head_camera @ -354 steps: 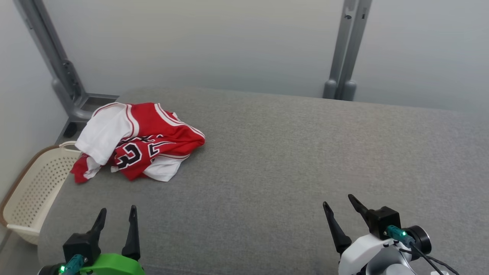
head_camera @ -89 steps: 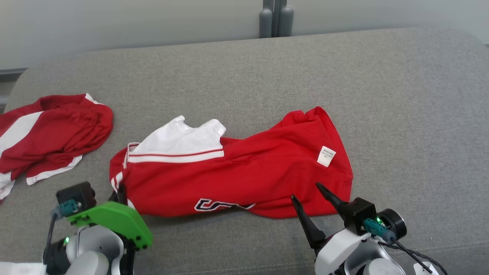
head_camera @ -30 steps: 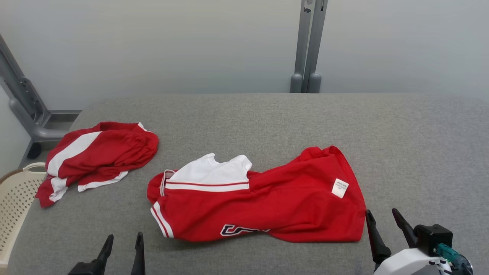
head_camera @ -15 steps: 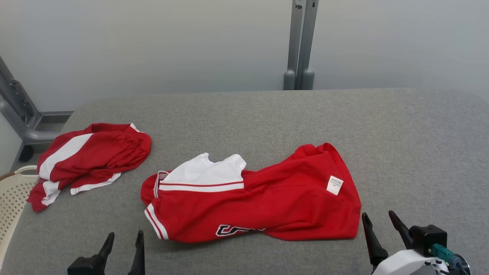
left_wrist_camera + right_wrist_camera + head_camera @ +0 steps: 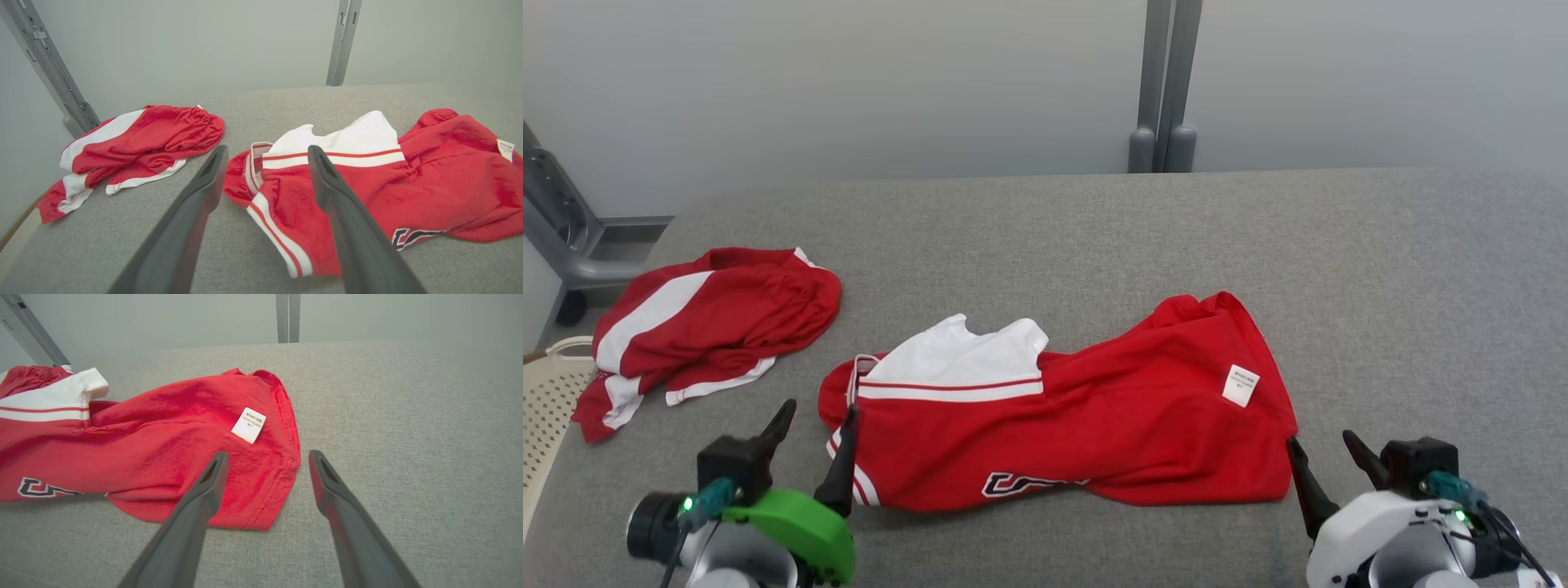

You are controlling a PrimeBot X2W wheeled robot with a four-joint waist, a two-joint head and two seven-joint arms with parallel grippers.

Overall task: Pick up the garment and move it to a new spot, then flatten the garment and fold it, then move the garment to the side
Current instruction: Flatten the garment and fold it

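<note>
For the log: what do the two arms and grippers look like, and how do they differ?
Both grippers carry two long, dark, tapering fingers on a black block. The left gripper has a bright green cover over a pale wrist; the right gripper has a white shell. Each has a teal plug with a green light; a black cable trails from the right one.

lab: bare walls point(image 5: 849, 82), metal posts point(image 5: 1158, 82)

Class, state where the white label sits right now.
Head view: the label sits at the right end of the red jersey, just beyond the right gripper.
</note>
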